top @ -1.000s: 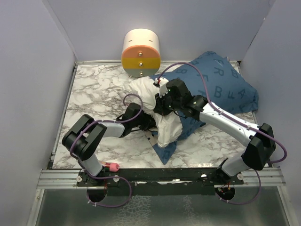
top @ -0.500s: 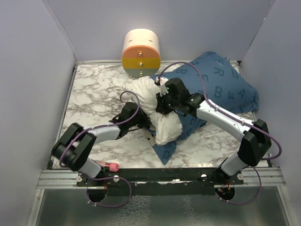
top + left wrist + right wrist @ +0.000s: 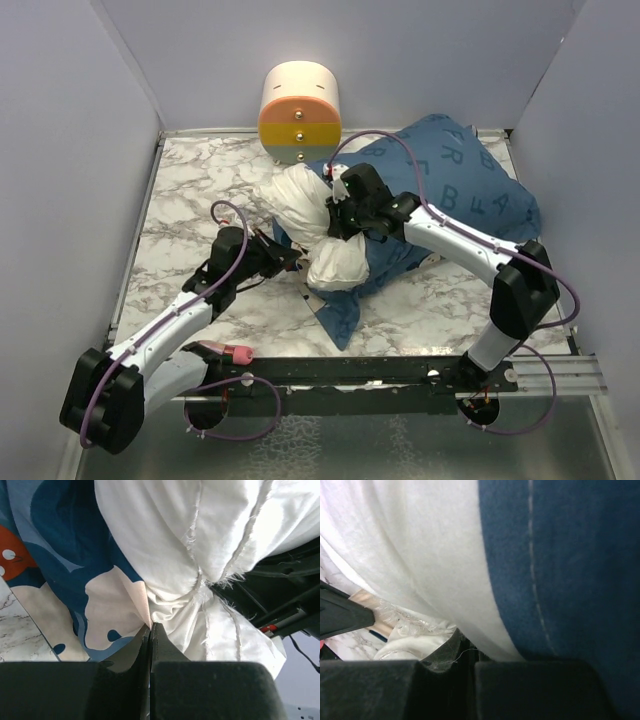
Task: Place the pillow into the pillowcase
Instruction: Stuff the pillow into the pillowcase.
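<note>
The white pillow (image 3: 308,214) lies bunched mid-table, its right part inside the mouth of the blue lettered pillowcase (image 3: 455,185). My right gripper (image 3: 334,212) is shut on a pinch of the pillow, cinching it in the middle. My left gripper (image 3: 288,257) is shut on the pillowcase's near-left hem. In the left wrist view the closed tips of the left gripper (image 3: 150,628) bite the cream-and-blue printed pillowcase (image 3: 65,565), with the gathered pillow (image 3: 215,535) right beside. The right wrist view shows the pillow (image 3: 415,550) against the pillowcase (image 3: 570,560) above the right gripper (image 3: 466,647).
A cream-and-orange cylinder (image 3: 299,112) stands at the back wall, just behind the pillow. Grey walls close in the marble table (image 3: 190,190) on three sides. A small pink object (image 3: 237,353) lies by the metal rail (image 3: 340,375) at the near edge.
My left gripper closed on the pillowcase hem and its arm stretched out and swung back to the left. The right arm dipped a little, still holding the pillow, and the pillow and pillowcase shifted slightly left.
</note>
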`<state>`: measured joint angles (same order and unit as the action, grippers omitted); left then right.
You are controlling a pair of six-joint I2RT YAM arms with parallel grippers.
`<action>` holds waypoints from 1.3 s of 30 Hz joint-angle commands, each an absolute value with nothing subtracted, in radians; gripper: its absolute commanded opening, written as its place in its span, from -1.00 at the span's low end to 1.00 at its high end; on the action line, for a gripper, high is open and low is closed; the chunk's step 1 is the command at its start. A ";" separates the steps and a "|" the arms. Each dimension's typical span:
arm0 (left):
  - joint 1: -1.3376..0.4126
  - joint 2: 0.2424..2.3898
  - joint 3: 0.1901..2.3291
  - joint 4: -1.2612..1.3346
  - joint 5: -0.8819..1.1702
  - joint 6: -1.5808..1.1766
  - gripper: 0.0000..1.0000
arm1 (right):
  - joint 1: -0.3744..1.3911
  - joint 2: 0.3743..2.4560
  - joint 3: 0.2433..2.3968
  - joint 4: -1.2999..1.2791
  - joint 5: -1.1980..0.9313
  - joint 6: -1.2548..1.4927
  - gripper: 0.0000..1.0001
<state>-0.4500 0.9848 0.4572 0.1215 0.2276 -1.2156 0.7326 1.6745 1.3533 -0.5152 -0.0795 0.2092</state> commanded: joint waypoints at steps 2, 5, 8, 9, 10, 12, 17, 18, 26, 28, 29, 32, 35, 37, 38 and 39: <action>-0.405 0.908 0.545 0.150 0.369 -1.225 -1.00 | 0.649 1.780 1.304 -0.687 0.107 0.119 -0.99; -0.405 0.905 0.577 0.154 0.420 -1.233 -1.00 | 0.649 1.829 1.326 -0.699 0.099 0.101 -0.99; -0.405 0.893 0.607 0.147 0.454 -1.242 -1.00 | 0.649 1.888 1.354 -0.706 0.095 0.079 -0.99; -0.404 0.888 0.620 0.137 0.455 -1.239 -1.00 | 0.649 1.907 1.363 -0.709 0.085 0.068 -0.99; -0.401 0.886 0.630 0.130 0.457 -1.238 -1.00 | 0.649 1.926 1.370 -0.712 0.074 0.057 -0.99; -0.395 0.892 0.638 0.138 0.461 -1.242 -1.00 | 0.648 1.960 1.382 -0.724 0.040 0.032 -0.97; -0.373 0.937 0.610 0.263 0.449 -1.278 -1.00 | 0.649 1.980 1.362 -0.730 -0.141 -0.039 -0.68; -0.369 0.956 0.602 0.305 0.444 -1.284 -1.00 | 0.649 1.974 1.355 -0.731 -0.214 -0.059 -0.58; -0.365 1.229 0.533 0.577 0.495 -1.295 -1.00 | 0.649 1.650 1.372 -0.555 -0.766 -0.024 0.63; -0.363 1.236 0.541 0.565 0.493 -1.280 -1.00 | 0.649 1.583 1.409 -0.524 -0.792 0.007 0.71; -0.361 1.237 0.546 0.559 0.496 -1.274 -1.00 | 0.649 1.554 1.428 -0.521 -0.803 0.008 0.74; -0.359 1.239 0.552 0.556 0.504 -1.270 -1.00 | 0.650 1.486 1.465 -0.533 -0.872 -0.018 0.76; -0.360 1.231 0.560 0.550 0.503 -1.269 -1.00 | 0.669 1.400 1.452 -0.591 -0.912 -0.113 0.81; -0.359 1.227 0.561 0.547 0.503 -1.270 -1.00 | 0.713 1.341 1.396 -0.637 -0.877 -0.236 0.89; -0.359 1.227 0.562 0.551 0.504 -1.272 -1.00 | 0.755 1.314 1.364 -0.655 -0.817 -0.302 0.96; -0.360 1.228 0.564 0.554 0.507 -1.275 -1.00 | 0.800 1.293 1.335 -0.666 -0.723 -0.362 0.99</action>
